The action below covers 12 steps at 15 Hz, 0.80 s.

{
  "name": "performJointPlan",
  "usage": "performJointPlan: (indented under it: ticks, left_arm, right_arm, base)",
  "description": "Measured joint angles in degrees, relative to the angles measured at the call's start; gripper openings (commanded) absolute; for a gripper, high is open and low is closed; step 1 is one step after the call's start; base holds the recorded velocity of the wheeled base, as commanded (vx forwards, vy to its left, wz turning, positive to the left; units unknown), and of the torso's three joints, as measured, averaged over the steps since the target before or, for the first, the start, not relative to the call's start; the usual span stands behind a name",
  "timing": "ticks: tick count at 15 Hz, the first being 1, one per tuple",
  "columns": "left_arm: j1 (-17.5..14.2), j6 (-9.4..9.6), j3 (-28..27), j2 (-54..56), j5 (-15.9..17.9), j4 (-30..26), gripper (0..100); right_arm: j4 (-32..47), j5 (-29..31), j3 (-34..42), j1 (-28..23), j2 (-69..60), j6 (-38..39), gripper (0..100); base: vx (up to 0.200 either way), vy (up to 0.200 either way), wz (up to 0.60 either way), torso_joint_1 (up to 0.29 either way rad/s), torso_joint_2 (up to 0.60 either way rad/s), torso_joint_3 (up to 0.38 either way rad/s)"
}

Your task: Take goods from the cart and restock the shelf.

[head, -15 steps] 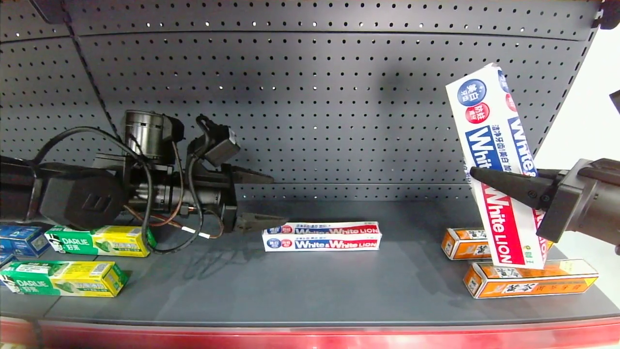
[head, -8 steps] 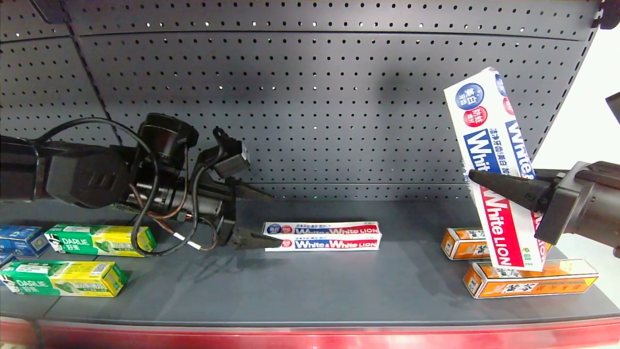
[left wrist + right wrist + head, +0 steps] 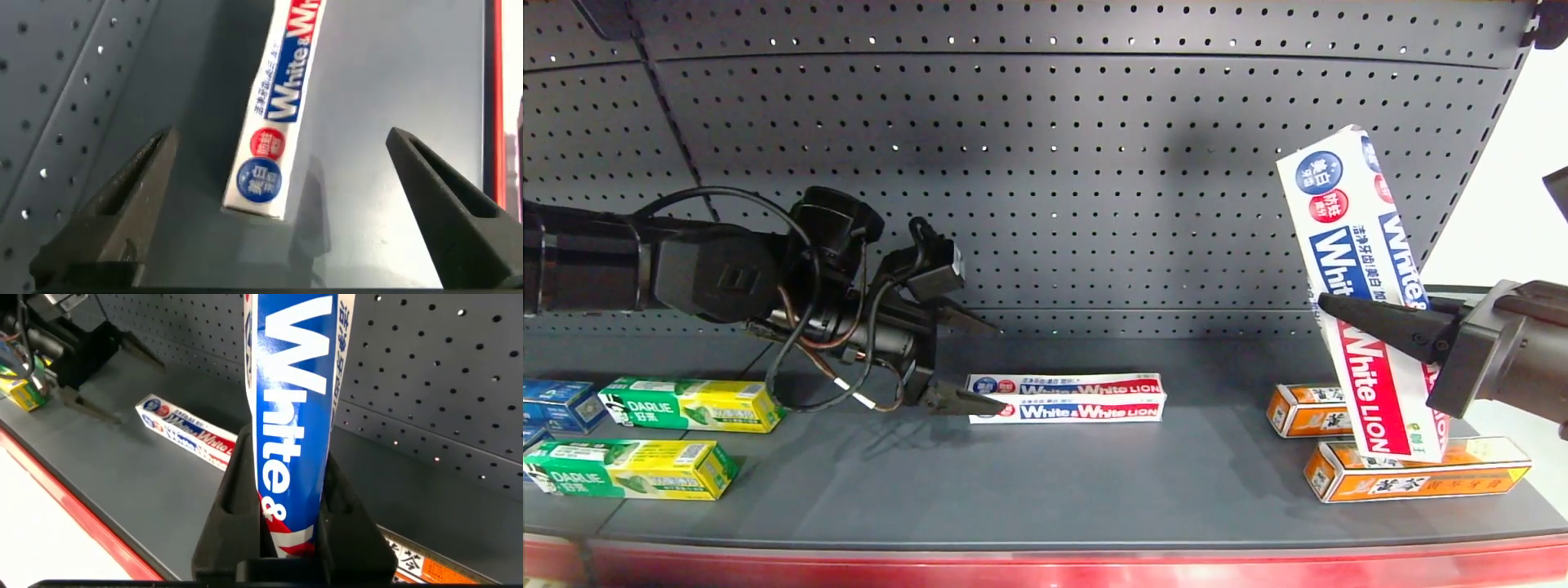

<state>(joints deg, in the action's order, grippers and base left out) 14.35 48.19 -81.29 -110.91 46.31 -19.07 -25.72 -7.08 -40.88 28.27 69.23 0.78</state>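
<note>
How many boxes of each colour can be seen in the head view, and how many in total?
White-and-red: 2, lying white box, held white box
Green-and-yellow: 2, rear green box, front green box
Orange: 2, rear orange box, front orange box
Blue: 2, rear blue box, front blue box at the edge
Total: 8

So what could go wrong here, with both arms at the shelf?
The left gripper, fingers open, is at the end of the lying white box; closing off-centre could shove it askew. The right gripper holds a tall white box tilted over the orange boxes; set down there, it might topple.
</note>
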Motion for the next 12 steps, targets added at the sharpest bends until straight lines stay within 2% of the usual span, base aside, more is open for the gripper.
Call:
performJointPlan:
  ticks: [5, 12]
  left_arm:
    - [1.4, 0.44, -1.8, -1.8, -1.0, -0.1, 100]
    - [1.8, 1.0, 0.3, -3.3, -1.0, -0.1, 100]
  right_arm:
    - [0.0, 0.0, 0.0, 0.0, 0.0, 0.0, 0]
    - [-0.1, 0.0, 1.0, -0.4, -0.2, -0.1, 0]
  base:
    - [0.0, 0.0, 0.0, 0.0, 0.0, 0.0]
    - [0.0, 0.0, 0.0, 0.0, 0.0, 0.0]
